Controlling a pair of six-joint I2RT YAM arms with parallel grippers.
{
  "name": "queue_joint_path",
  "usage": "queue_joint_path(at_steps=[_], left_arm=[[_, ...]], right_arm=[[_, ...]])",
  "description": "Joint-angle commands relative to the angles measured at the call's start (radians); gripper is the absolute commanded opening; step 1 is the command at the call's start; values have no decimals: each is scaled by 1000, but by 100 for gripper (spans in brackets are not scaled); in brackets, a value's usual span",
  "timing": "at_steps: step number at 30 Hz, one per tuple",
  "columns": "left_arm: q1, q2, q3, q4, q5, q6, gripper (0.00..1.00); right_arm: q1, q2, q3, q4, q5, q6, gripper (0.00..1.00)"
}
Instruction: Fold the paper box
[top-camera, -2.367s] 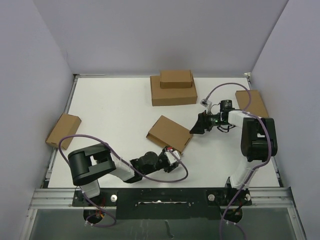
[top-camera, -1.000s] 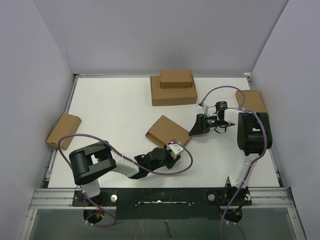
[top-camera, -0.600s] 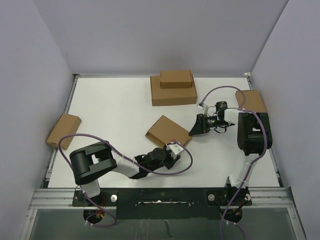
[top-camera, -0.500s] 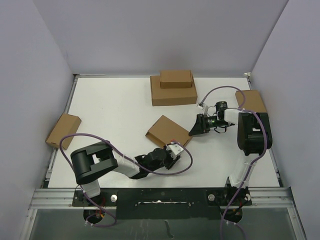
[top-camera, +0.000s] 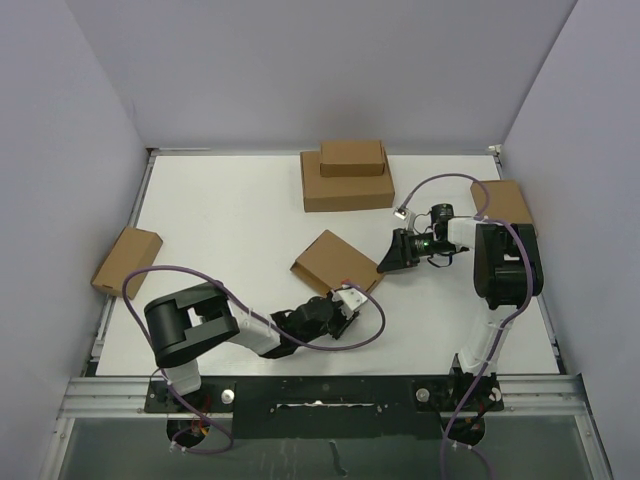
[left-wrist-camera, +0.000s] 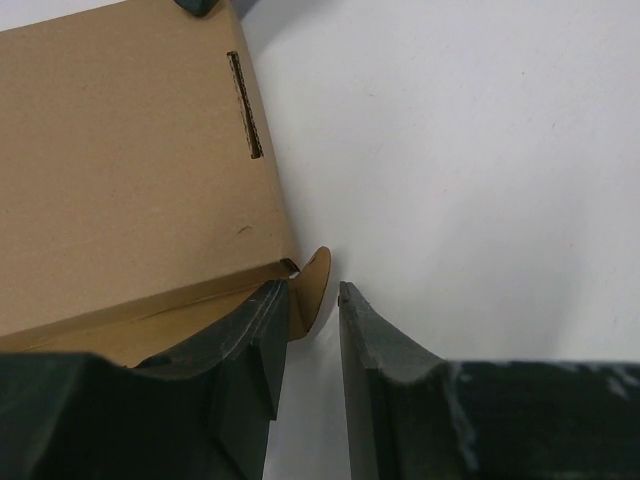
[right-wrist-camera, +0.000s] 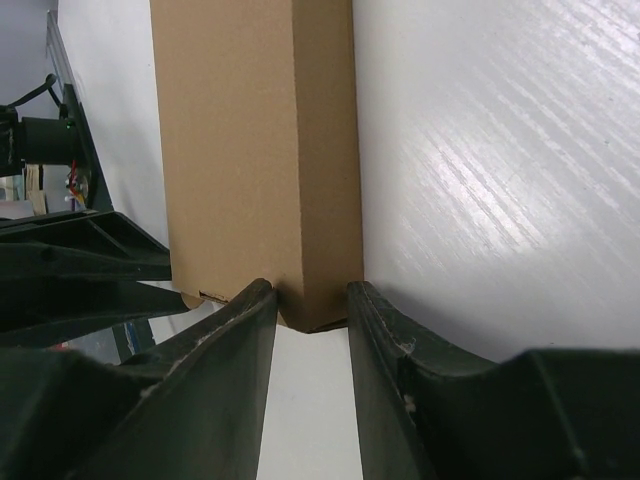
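Left wrist cam: box (left-wrist-camera: 130, 170) cut off left and top, near edge behind left gripper (left-wrist-camera: 310, 295). Can't tell if I'm pinching flap (left-wrist-camera: 319, 268).

walls (top-camera: 300, 70): plain pale grey-violet, closing three sides | table (top-camera: 220, 220): flat white top with a soft shine | near edge: silver metal rail (top-camera: 100, 398) | light: even, diffuse

Soft, even light falls from above. The overhead view is bright and sharp, and the white table (top-camera: 220, 230) is not washed out, with only faint shadows under the arms (top-camera: 195, 325). The walls (top-camera: 320, 70) lean outward toward the picture's edges. In the right wrist view a broad, streaked sheen lies on the table. In both wrist views the dark fingers (left-wrist-camera: 400, 400) near the lens are blurred, while the box (left-wrist-camera: 120, 160) is crisp, with a faint shadow beside it.
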Motion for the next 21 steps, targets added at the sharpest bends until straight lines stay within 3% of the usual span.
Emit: queue_joint_path(at_steps=[1,11,21], left_arm=[[-2,19,37,25,-12,-11,25],[0,10,29,15,-29,-17,19],[7,3,26,5,-37,-31,6]], right_arm=[[6,6,37,-8,-29,-2,35],[5,10,39,-11,-26,-2,35],[6,12,42,-12,-21,-3,35]])
